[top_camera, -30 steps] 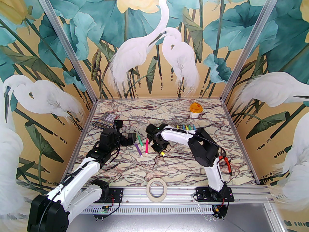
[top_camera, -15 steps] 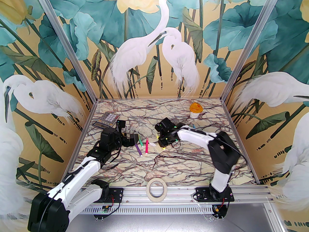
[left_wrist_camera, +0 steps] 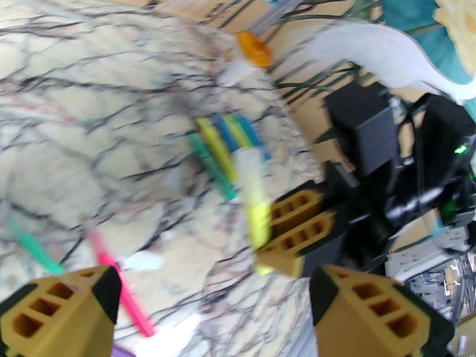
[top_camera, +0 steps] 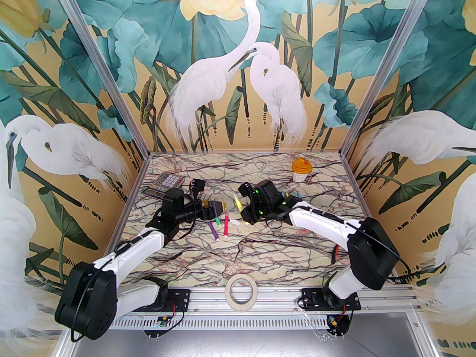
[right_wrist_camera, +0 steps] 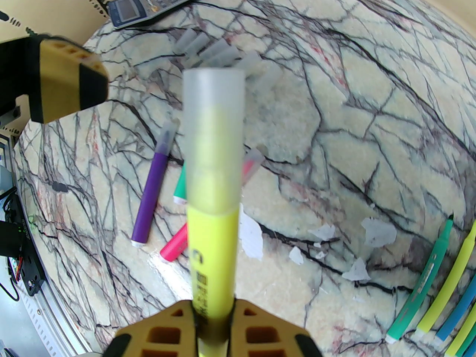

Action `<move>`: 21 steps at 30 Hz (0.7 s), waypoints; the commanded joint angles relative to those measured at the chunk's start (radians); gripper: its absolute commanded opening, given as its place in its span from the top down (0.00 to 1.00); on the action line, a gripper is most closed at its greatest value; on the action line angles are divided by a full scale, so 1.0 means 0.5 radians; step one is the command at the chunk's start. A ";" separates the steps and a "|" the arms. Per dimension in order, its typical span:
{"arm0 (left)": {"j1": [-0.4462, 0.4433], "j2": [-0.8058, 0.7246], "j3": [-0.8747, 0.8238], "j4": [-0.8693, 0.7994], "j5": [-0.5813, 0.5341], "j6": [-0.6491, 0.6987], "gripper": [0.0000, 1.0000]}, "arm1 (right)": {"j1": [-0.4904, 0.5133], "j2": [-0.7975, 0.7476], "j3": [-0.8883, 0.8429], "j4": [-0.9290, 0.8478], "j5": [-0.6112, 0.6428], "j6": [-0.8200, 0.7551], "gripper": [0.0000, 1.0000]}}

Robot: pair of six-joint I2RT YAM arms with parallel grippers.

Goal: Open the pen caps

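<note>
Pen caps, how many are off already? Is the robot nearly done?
Partly: loose clear caps lie in a row near the calculator, and uncapped pens are lined up at the right. The right gripper is shut on a yellow pen whose cap is still on; the left gripper is open beside it. The purple pen and pink pen lying nearby still wear caps.

Mural walls [top_camera: 223, 50], showing white egrets, teal leaves and pale yellow blooms, are enclosing a veined marble tabletop [top_camera: 260, 259]; aluminium posts [top_camera: 101, 63] are framing the corners.
</note>
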 commanded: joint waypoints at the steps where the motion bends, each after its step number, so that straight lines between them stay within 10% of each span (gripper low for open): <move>1: -0.015 0.039 0.055 0.196 0.161 -0.099 0.13 | 0.014 -0.057 -0.027 0.095 -0.070 -0.036 1.00; 21: -0.128 0.197 0.274 0.023 0.218 -0.044 0.40 | 0.114 -0.131 -0.034 0.199 -0.088 -0.110 1.00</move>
